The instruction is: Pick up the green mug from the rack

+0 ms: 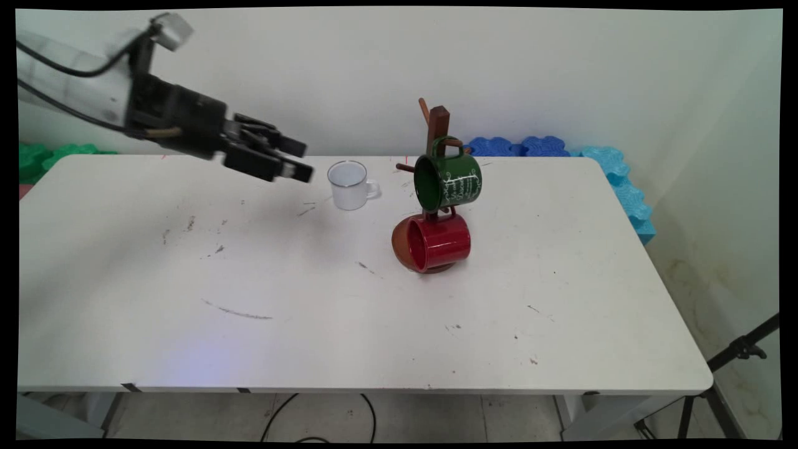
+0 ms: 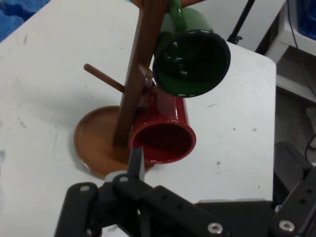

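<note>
My gripper (image 1: 304, 163) hangs well above the table at the back, pointing right, a short way left of a small white enamel mug (image 1: 349, 185) that stands upright with its handle to the right. Nothing is seen in its grasp. Right of the white mug stands a brown wooden mug tree (image 1: 438, 128) on a round base. A green mug (image 1: 450, 181) hangs from an upper peg and a red mug (image 1: 436, 243) from a lower one, both with their mouths turned left. The hand view looks past the gripper (image 2: 136, 163) at the tree (image 2: 140, 74), the green mug (image 2: 192, 61) and the red mug (image 2: 163, 136).
Blue foam blocks (image 1: 561, 149) lie behind the table's back right corner and green ones (image 1: 50, 156) at the back left. A black tripod (image 1: 735, 355) stands off the table's right front. The white tabletop (image 1: 249, 280) is scuffed.
</note>
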{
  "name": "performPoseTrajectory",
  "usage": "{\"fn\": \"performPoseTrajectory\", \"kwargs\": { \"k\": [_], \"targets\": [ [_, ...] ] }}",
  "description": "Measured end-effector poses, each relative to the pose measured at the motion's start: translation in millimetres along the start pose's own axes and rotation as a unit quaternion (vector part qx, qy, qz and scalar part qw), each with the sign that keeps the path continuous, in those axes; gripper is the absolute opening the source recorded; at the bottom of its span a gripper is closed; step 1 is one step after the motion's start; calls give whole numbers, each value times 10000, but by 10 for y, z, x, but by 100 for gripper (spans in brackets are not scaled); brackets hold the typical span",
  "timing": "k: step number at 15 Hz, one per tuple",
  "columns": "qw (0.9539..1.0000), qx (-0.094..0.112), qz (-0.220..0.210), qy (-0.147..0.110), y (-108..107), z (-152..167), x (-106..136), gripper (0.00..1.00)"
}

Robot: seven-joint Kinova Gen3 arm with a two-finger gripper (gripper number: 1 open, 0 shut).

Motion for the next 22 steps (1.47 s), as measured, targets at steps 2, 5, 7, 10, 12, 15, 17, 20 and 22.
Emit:
{"fn": "performPoseTrajectory", "kwargs": {
  "k": [2,5,7,10,12,15,17,20,22],
  "targets": [
    [9998,105,-130,53,99,214,-32,100],
    [9994,174,-204,204,276,548,-3,100],
    [9993,197,-209,254,364,704,28,100],
    [9989,218,-224,358,517,957,78,100],
    [9987,220,-237,398,592,1074,100,100],
    [9982,242,-259,484,710,1282,136,100],
    [9978,268,-264,542,761,1411,161,100],
    [9973,320,-268,607,805,1546,167,100],
    [9969,368,-275,645,848,1587,138,100]
  ]
}}
